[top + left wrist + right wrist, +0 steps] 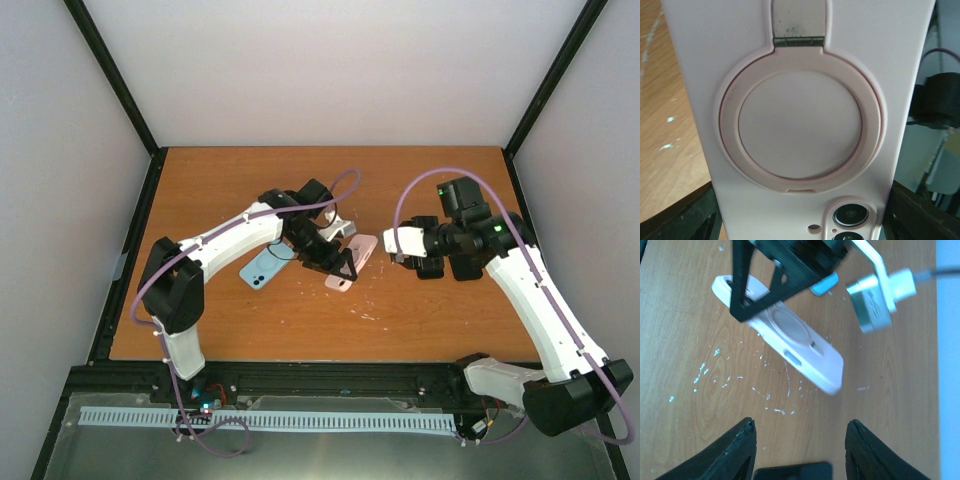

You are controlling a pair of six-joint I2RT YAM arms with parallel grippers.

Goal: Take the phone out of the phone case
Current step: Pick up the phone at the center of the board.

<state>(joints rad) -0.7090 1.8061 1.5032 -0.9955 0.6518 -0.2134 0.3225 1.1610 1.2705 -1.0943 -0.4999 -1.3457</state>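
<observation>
Your left gripper point(342, 266) is clamped across the width of the case point(700, 60), a smooth matte pink shell with rounded corners, near the middle of the top view. Its back carries a flat round ring point(727, 125) hinged on a dull metal tab point(800, 20). The phone point(850, 216) shows only as glassy lenses in the case's lower cutout. Your right gripper point(800, 425) stands partly spread, holding nothing, over the scuffed wood table point(420, 190). A pale blue slab point(265, 267) lies flat left of the case.

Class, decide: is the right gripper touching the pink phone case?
Apart. The right wrist view shows bare table between the right gripper and the pink phone case.
</observation>
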